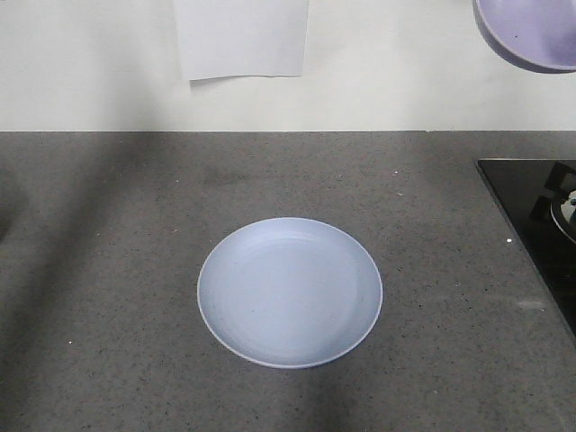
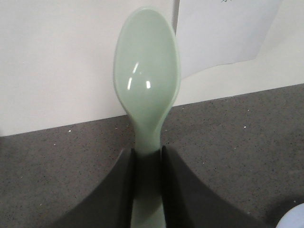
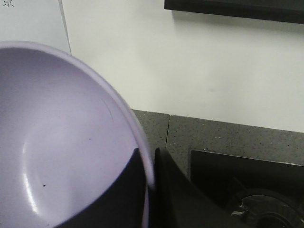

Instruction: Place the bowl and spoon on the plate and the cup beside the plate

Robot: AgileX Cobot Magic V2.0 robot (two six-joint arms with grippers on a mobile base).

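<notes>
The left hand (image 2: 147, 159) has its two dark fingers pressed together on the handle of a small pale mint-green plastic spoon (image 2: 147, 71). It pinches the stem low, so the scoop stands free in front, above the grey speckled stone surface (image 1: 108, 270). I judge that this hold leaves the scoop end ready to be laid down first. The right hand (image 3: 151, 166) pinches the rim of a round lilac-purple plastic bowl (image 3: 61, 142), one finger inside the wall and one outside. The bowl hangs tilted in the air, high at the right and well apart from the round, shallow, pale blue-lavender plate (image 1: 290, 292). This plate lies flat and bare in the middle of the surface, probably the place meant for both things. At the right a black glass hob (image 1: 531, 207) is set into the surface, and a white sheet of paper (image 1: 243, 36) hangs on the wall behind. The bowl is cut off by the picture edge in both views that show it, and the end of the spoon handle is hidden between the fingers. The cup appears in no view, so I cannot say where it stands.
</notes>
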